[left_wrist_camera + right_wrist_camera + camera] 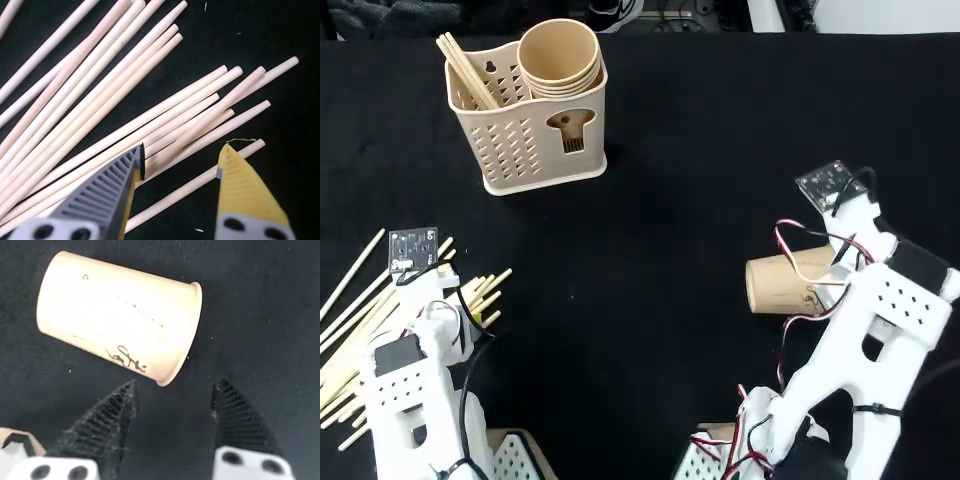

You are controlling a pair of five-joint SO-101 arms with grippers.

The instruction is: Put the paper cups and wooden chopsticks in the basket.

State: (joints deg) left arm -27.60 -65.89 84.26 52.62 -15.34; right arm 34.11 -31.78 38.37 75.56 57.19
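Observation:
A beige slotted basket [530, 140] stands at the back left, holding a stack of paper cups [560, 60] and a few chopsticks [468, 70]. One paper cup [785, 282] [117, 315] lies on its side at the right. My right gripper [175, 400] hovers open just off its rim, holding nothing. Several wooden chopsticks [360, 320] [125, 100] lie scattered at the left front. My left gripper [182, 160] is open right above them, its fingers straddling a few sticks.
The table is covered in black cloth [680, 200]. Two beige perforated pieces [515, 455] sit at the front edge between the arm bases. Open room lies in the middle, between the basket and the arms.

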